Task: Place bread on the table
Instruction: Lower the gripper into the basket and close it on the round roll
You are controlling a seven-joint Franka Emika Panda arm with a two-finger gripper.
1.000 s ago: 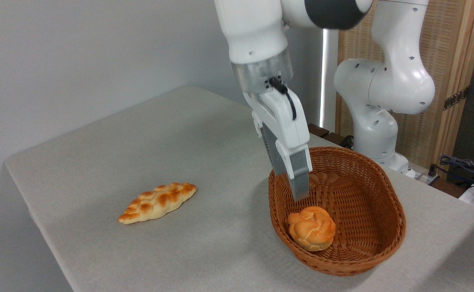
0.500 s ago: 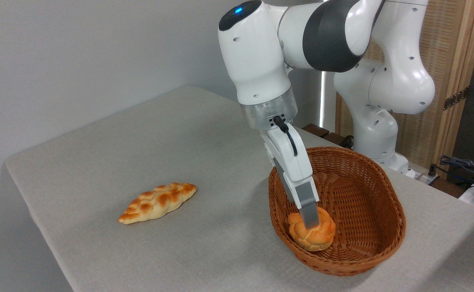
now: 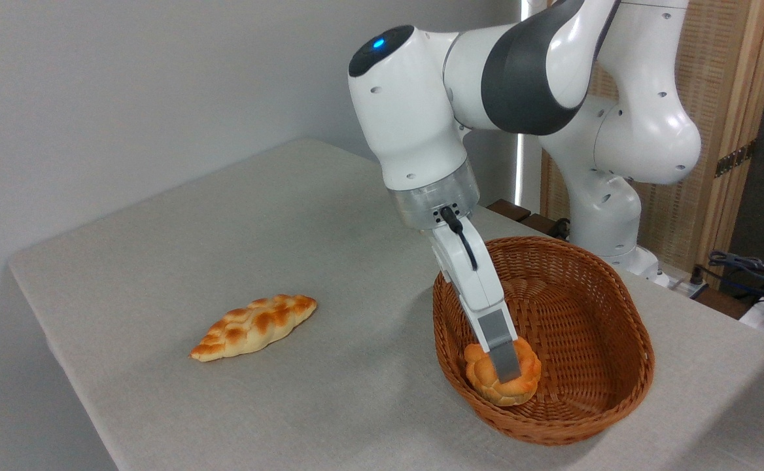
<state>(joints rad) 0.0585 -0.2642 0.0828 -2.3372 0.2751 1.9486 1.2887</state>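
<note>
The bread [image 3: 527, 376], a small round golden knotted bun, lies in the left end of the brown wicker basket [image 3: 640, 340]. My gripper [image 3: 509, 374] reaches steeply down into the basket and stands low over the bun. Its near grey finger [image 3: 501, 350] crosses the front of the bun, and the far finger is hidden behind it. The bun looks unsqueezed and rests on the basket floor. The table [image 3: 258, 222] is a light grey-beige top under everything.
A longer braided loaf [image 3: 254, 326] lies on the table to the left of the basket. The arm's white base [image 3: 607, 216] stands behind the basket. Cables and a wooden screen are at the far right, off the table.
My gripper has come down from above the basket rim into the basket until its finger covers the bun. The bun and the loaf have not moved.
</note>
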